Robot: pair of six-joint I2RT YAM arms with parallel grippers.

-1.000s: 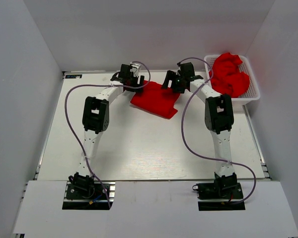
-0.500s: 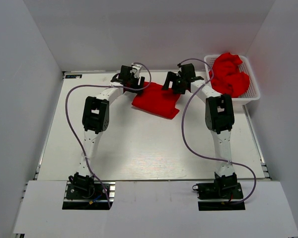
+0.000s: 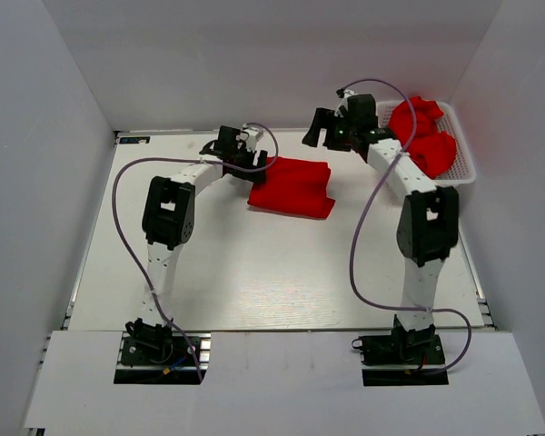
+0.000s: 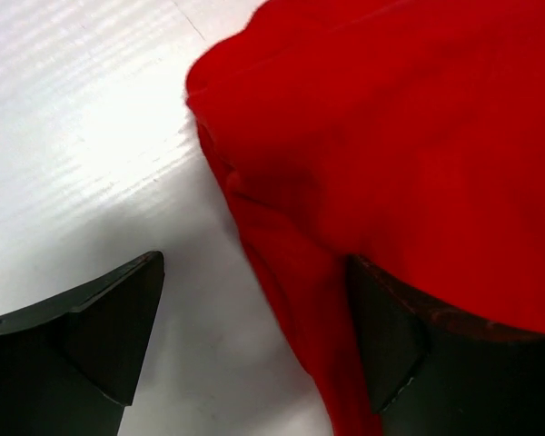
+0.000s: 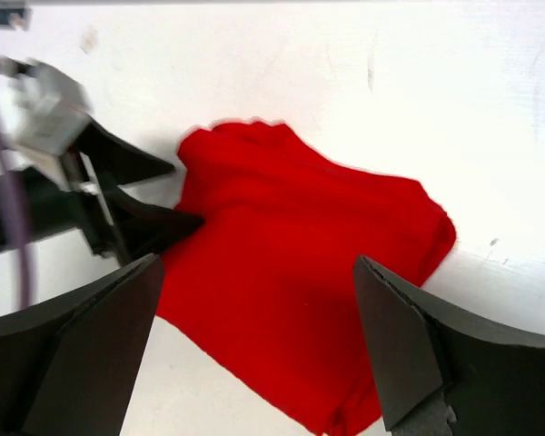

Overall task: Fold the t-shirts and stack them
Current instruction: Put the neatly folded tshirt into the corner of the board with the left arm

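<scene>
One red t-shirt point(image 3: 292, 188) lies folded into a rectangle at the back middle of the table. It also shows in the left wrist view point(image 4: 409, 136) and the right wrist view point(image 5: 300, 272). My left gripper point(image 3: 252, 163) sits at the shirt's left edge, low on the table. It is open point(image 4: 254, 263), with the shirt's edge lying between the jaws and under the right finger point(image 4: 391, 354). My right gripper point(image 3: 320, 129) is open and empty point(image 5: 256, 263), raised above the shirt's far side. More red t-shirts point(image 3: 420, 127) lie crumpled in the basket.
The white lattice basket point(image 3: 461, 168) stands at the back right corner, by the right wall. White walls close in the table at the back and both sides. My left gripper's fingers point(image 5: 136, 222) show at the shirt's left edge in the right wrist view.
My right gripper has lifted off the shirt and swung back and to the right, toward the basket. The shirt now lies a little further right and flatter. My left gripper has followed it slightly right.
</scene>
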